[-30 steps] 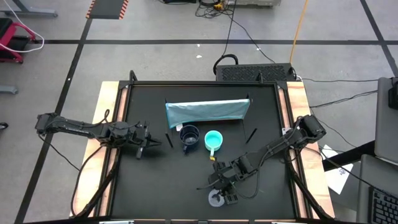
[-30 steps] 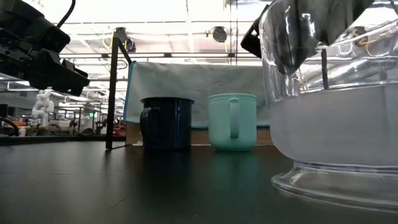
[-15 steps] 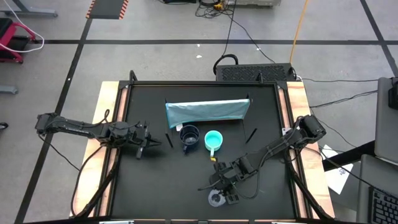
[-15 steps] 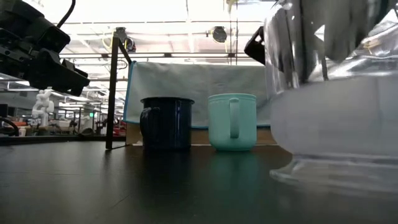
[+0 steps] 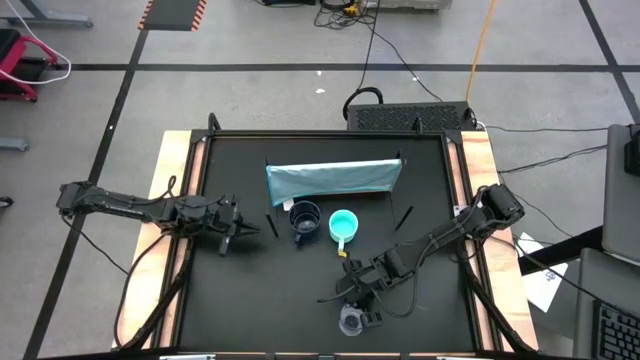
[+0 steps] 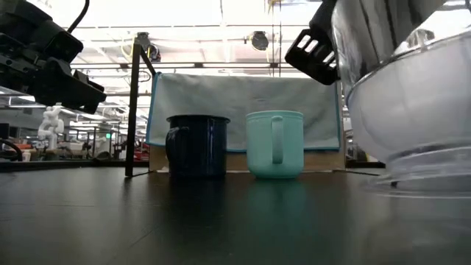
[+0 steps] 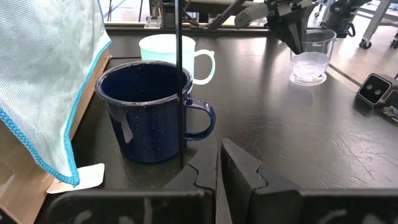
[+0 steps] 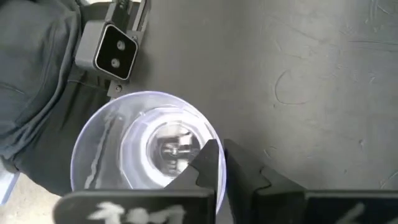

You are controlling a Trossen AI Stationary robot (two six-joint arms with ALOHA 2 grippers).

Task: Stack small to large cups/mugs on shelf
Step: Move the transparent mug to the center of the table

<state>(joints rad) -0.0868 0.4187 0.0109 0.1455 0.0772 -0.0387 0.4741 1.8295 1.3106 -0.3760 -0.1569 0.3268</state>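
The right gripper [image 8: 221, 165], its fingers pinched on the rim of the clear mug [image 8: 146, 149], holds it well short of the navy mug [image 5: 304, 220] and turquoise mug [image 5: 342, 226] standing before the shelf [image 5: 333, 179], so no stacking looks done.

obstacles: navy mug [image 5: 304, 221], turquoise mug [image 5: 342, 225] just before shelf [image 5: 333, 179] | free: bare table [image 5: 250, 290] left-front
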